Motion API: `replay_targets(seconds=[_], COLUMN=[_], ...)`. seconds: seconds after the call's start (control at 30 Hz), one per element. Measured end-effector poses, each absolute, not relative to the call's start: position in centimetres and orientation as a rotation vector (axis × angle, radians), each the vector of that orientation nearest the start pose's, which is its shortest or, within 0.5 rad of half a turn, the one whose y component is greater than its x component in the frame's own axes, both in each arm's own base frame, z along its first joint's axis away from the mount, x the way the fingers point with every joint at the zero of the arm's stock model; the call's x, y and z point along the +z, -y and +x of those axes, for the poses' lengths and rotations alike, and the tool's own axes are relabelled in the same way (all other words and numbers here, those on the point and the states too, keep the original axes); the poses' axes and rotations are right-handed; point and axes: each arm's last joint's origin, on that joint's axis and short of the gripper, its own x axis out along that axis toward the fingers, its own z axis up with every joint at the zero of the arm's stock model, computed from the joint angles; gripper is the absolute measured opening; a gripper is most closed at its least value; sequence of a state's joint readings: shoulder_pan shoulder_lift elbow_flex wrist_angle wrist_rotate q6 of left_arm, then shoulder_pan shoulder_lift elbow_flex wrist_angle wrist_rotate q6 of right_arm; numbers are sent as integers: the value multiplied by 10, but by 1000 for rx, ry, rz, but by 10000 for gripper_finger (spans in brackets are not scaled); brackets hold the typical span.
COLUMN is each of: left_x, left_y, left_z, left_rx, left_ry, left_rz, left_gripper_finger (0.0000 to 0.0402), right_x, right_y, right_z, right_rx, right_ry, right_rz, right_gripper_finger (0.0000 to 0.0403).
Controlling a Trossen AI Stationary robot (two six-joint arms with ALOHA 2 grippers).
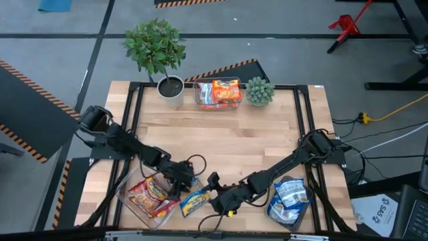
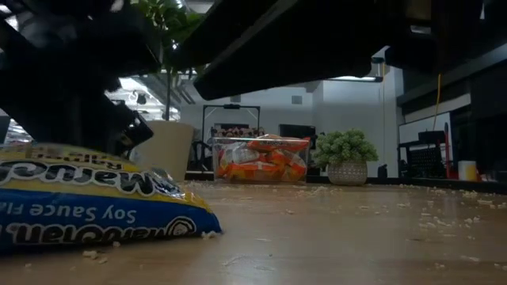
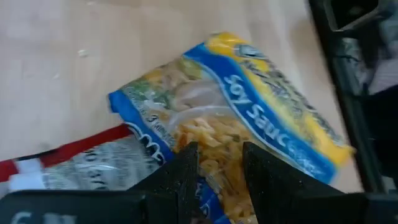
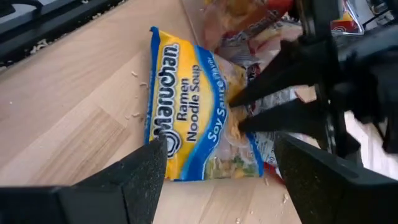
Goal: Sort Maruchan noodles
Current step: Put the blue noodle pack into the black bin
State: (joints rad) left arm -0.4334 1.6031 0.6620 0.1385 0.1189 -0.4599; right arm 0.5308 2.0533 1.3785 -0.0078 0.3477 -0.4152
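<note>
Where both open tools (image 1: 190, 191) meet, soy-sauce packet (image 1: 194, 201) beside red-packet tub (image 1: 137, 204).

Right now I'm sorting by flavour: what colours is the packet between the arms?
Blue and yellow packet; right wrist view.

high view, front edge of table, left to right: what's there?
clear tub of red packets → blue-yellow soy sauce packet → right gripper → blue-white packets
</note>
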Motion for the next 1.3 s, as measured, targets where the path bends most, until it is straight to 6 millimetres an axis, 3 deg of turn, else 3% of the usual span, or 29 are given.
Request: replay_targets(seconds=[0.27,0.43,0.77,1.13,1.3], left_x=[127,127,126,126,126], left_y=[96,84,83,83,84], left_z=[276,279,278,278,278], left_rx=[-189,-189,-181,-177,-202], left_ry=[-938,-947,-959,-959,-963], left_rz=[-393,-438,-439,-457,-472], left_gripper_finger=[121,121,121,121,121], right_x=[170,167,124,101,101], right_y=[-219,-217,-217,-203,-203], right_z=[387,387,396,414,415], right_rx=[323,286,223,134,91], right_ry=[-587,-600,-673,-694,-705], right_rz=[-698,-750,-805,-780,-776], right_gripper_finger=[282,282,282,281,244])
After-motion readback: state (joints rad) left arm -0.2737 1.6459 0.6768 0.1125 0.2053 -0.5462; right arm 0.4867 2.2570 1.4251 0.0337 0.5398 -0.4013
